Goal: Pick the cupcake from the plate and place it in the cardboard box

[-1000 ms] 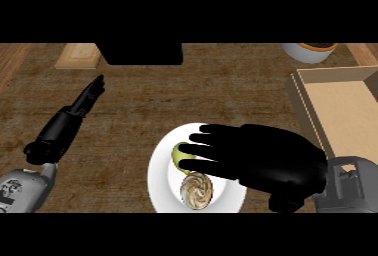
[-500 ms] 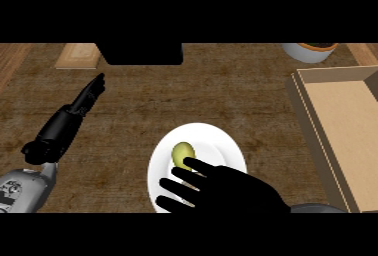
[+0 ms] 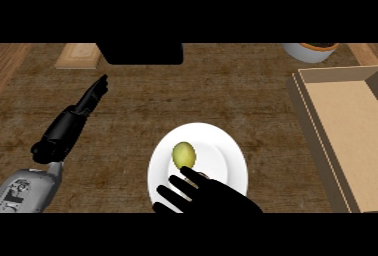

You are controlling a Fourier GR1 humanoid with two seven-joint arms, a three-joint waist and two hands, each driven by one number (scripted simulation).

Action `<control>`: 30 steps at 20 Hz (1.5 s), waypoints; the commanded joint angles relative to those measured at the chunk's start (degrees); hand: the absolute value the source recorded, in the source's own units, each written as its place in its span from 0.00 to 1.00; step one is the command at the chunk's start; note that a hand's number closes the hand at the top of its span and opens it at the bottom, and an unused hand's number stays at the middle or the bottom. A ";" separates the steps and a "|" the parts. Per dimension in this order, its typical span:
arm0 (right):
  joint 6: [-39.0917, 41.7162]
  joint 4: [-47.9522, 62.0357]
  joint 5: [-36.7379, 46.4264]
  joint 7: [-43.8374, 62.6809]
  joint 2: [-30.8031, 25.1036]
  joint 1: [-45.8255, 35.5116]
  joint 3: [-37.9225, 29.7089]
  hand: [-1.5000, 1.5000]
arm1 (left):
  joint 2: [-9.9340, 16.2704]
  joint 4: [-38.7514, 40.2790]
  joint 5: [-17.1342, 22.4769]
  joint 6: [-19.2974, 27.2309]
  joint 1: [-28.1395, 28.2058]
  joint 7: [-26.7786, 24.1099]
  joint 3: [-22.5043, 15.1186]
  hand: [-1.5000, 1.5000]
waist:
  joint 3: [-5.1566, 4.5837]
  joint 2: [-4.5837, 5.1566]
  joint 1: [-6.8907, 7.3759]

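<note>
Right robot hand [image 3: 214, 197]: enters from the lower edge, over the near part of the plate; fingers spread and pointing away from the robot, holding nothing that can be seen.
Cupcake: only a small dark sliver [image 3: 203, 176] shows just beyond the right robot hand's fingers, on the plate; whether this is the cupcake cannot be told, the hand covers that part.
Plate [image 3: 232, 160]: white, round, on the counter, near the middle, its near rim under the right robot hand.
Yellow-green item [image 3: 184, 155]: oval, lying on the plate's left half, just beyond the fingertips, the nearest one meeting its near edge in the view.
Left robot hand [image 3: 90, 100]: at the left, fingers straight and together, pointing away over the counter; holds nothing.
Counter [image 3: 221, 95]: brown wood-grain surface.
Cardboard box [image 3: 347, 130]: open, at the right edge, well apart from the plate.
Cup [image 3: 310, 51]: pale, at the far right corner beyond the box.
Wooden block [image 3: 77, 55]: far left.
Black object [image 3: 140, 52]: far centre.
</note>
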 commanded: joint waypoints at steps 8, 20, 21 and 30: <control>-6.71 12.17 13.38 -11.47 1.22 0.27 0.22 0.00 | -2.70 -1.57 -2.21 -3.13 0.08 2.65 3.22 0.50 | 0.02 0.09 0.29; -8.30 14.09 22.04 -15.88 4.82 7.18 1.50 0.00 | -3.02 -3.39 -3.08 -8.58 0.16 3.26 8.39 0.50 | 0.01 0.02 -0.01; -9.84 19.31 22.90 -17.83 5.45 5.16 0.59 0.00 | -7.09 -6.22 -6.33 -4.66 2.67 4.98 4.33 0.50 | 0.02 0.03 0.18; -13.94 22.14 30.16 -21.21 4.94 8.84 -0.53 0.00 | -7.67 -3.45 -8.62 -7.09 0.87 2.90 7.47 0.50 | 0.01 0.03 -0.02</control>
